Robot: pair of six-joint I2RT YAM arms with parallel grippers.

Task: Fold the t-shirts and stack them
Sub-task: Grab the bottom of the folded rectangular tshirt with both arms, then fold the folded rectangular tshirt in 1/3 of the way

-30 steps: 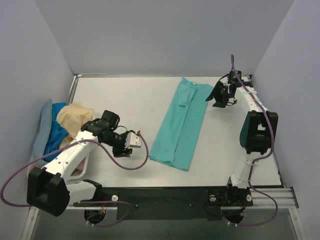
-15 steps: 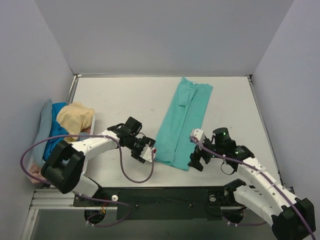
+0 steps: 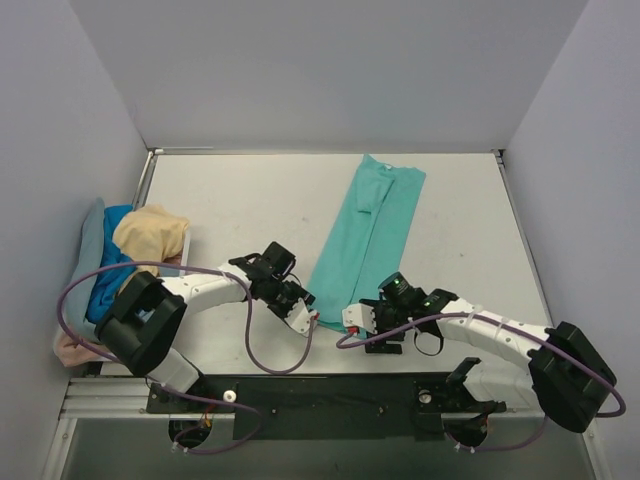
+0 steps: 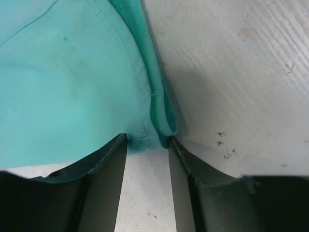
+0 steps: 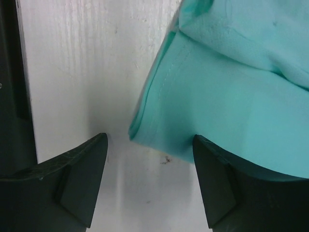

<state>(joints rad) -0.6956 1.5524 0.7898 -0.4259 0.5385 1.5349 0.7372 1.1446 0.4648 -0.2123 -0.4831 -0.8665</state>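
Pile at left edge: 4 t-shirts lie bunched where the desk (image 3: 250,200) meets the left wall. A dusty grey-blue t-shirt (image 3: 88,250) is outermost, with a bright blue t-shirt (image 3: 110,275) beside it. A pale tan-yellow t-shirt (image 3: 150,235) sits on top, and a pink t-shirt (image 3: 70,348) shows at the lower left.

Left hand (image 3: 308,318) (image 4: 147,159): lower centre of the top view, low on the desk. Its 2 fingers stand a narrow gap apart, and the shirt's near-left hem corner sits right at the tips between them.

Teal-green t-shirt (image 3: 365,240) (image 4: 72,87) (image 5: 231,87): folded into a long strip in the middle of the desk. It runs from the upper centre down toward the lower centre, leaning left, well apart from the pile.

Right hand (image 3: 370,325) (image 5: 149,159): just right of the left hand, at the strip's near-right corner. Its fingers are spread wide, and the folded corner lies on the desk between them; whether it touches the right finger I cannot tell.
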